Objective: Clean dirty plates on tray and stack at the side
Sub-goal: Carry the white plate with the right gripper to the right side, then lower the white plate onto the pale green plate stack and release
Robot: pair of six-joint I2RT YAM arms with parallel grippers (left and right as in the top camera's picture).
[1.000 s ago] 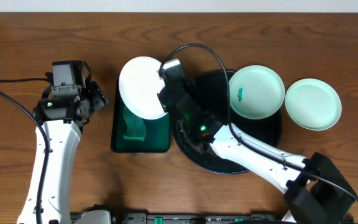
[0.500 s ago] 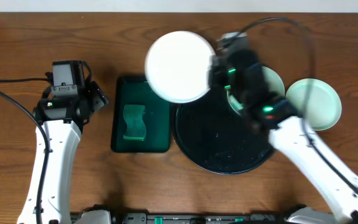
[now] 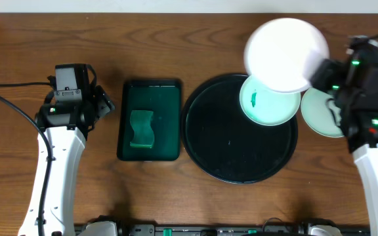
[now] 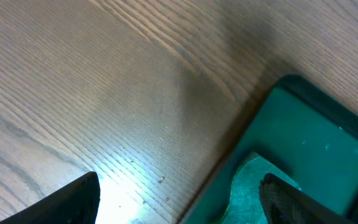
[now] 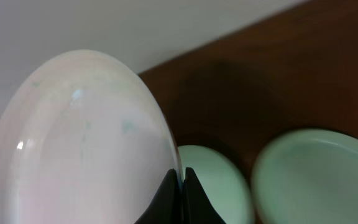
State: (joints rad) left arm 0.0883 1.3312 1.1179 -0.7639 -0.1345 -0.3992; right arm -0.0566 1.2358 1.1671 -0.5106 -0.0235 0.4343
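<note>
Count: 3 plates, 1 black tray (image 3: 205, 141), 1 dark green rectangular tray (image 3: 169, 88), 1 green sponge (image 3: 140, 128) lying in it, 2 arms.

Held plate (image 3: 284, 52): white, lifted off the table, above the black tray's far-right edge. Right gripper (image 5: 180, 186) pinches its rim, fingers pressed together on it.

Smeared plate (image 3: 271, 105): pale mint, small green mark left of centre, on the black tray's upper right, partly under the held plate.

Third plate (image 3: 317, 115): on the table (image 3: 77, 39) just right of the black tray, partly hidden by the right arm.

Only overhead gives the full count and the smear. Only right wrist shows the pinch close up, plus faint specks on the held plate's face.

Left gripper (image 4: 179, 186): spread wide, holding nothing, over bare wood at the green tray's corner. Left wrist shows that gap best.
</note>
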